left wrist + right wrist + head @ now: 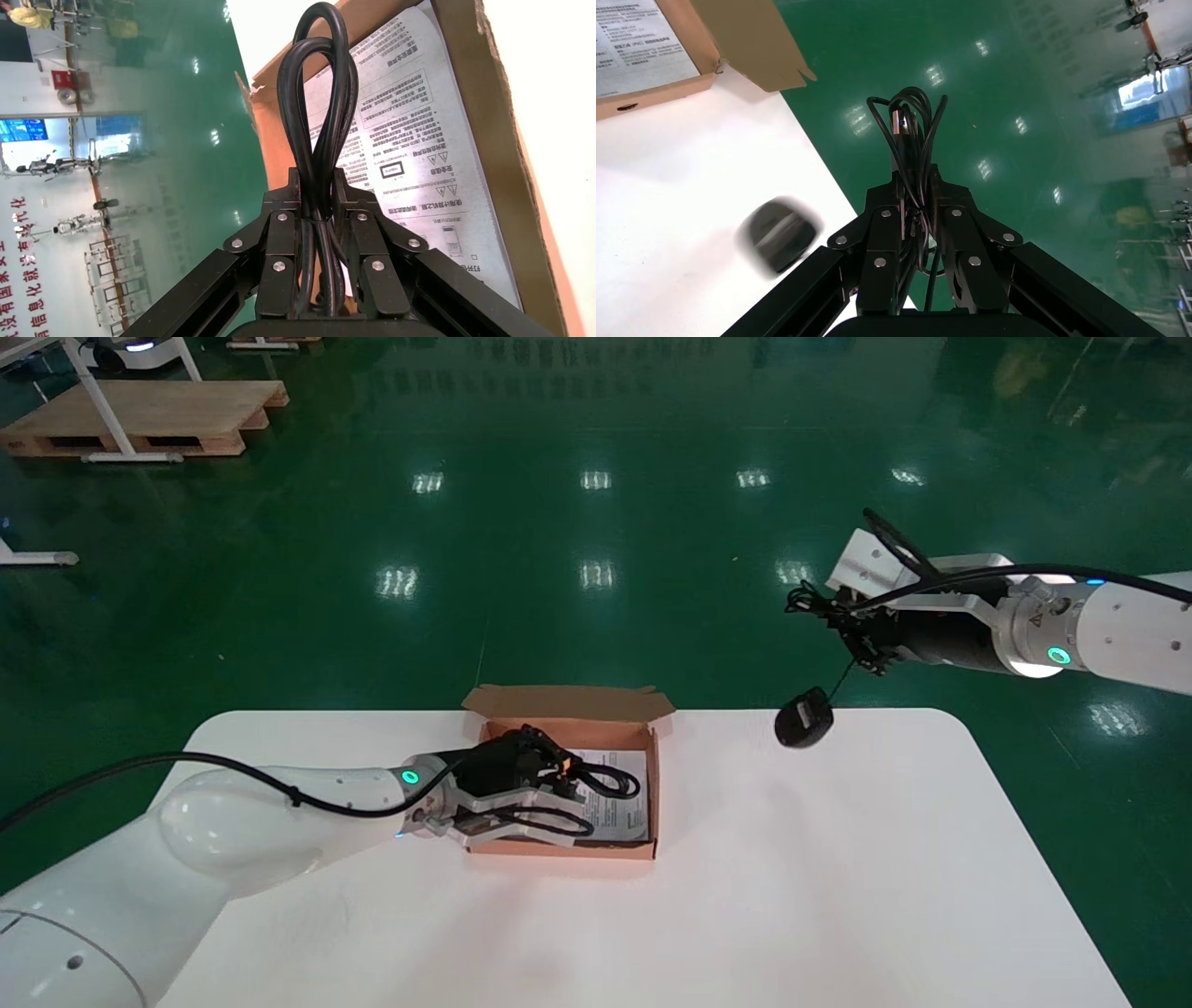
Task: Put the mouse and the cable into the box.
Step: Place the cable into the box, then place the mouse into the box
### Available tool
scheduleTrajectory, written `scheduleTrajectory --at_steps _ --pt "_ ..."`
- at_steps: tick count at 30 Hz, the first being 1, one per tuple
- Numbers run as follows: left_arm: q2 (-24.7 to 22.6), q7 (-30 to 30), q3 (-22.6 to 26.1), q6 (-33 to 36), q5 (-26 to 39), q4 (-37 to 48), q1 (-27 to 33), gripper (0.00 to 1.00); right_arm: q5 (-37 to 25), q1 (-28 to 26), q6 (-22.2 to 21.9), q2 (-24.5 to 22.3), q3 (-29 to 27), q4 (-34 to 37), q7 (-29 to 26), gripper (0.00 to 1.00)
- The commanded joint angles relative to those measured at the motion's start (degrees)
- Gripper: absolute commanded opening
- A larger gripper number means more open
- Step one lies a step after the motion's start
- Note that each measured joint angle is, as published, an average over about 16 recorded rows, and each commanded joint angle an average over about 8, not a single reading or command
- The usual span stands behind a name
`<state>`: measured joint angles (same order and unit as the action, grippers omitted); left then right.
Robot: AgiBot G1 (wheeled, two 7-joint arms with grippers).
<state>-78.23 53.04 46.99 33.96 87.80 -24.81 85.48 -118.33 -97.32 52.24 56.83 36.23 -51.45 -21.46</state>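
Cable (316,91): thick black lead folded into a long loop. It is pinched at its gathered waist by the left gripper (320,203), jaws drawn narrow on it, low inside the open box (655,784) and over a printed leaflet (415,140). The loop's long axis runs straight out from the jaws toward the box's right wall. It is judged springy and fairly stiff, likely to spread once freed, so the gathered middle is the sound hold. Mouse (803,719): small and black, dangling by its thin cord (912,126) beneath the right gripper (861,649), whose jaws clamp the bundled cord. It hangs by the far right edge of the white surface (792,859), well apart from the box. It is judged light and prone to swing; its heading is too blurred to tell.
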Motion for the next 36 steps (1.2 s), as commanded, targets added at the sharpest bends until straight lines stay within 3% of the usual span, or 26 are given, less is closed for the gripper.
scheduleTrajectory --at_steps 1,25,36 --pt "0.00 0.03 0.09 -0.02 -0.21 0.10 0.03 1.00 0.00 0.00 0.01 0.00 0.00 0.00 0.00 0.00" --pt "0.87 -0.64 -0.50 0.17 0.46 -1.21 0.09 1.00 0.13 0.14 0.04 0.02 0.04 -0.30 0.25 0.00" --pt "6.51 -7.19 -2.72 -7.65 -0.06 0.73 4.43 1.00 1.20 1.44 0.56 0.12 0.48 -2.74 2.29 0.00"
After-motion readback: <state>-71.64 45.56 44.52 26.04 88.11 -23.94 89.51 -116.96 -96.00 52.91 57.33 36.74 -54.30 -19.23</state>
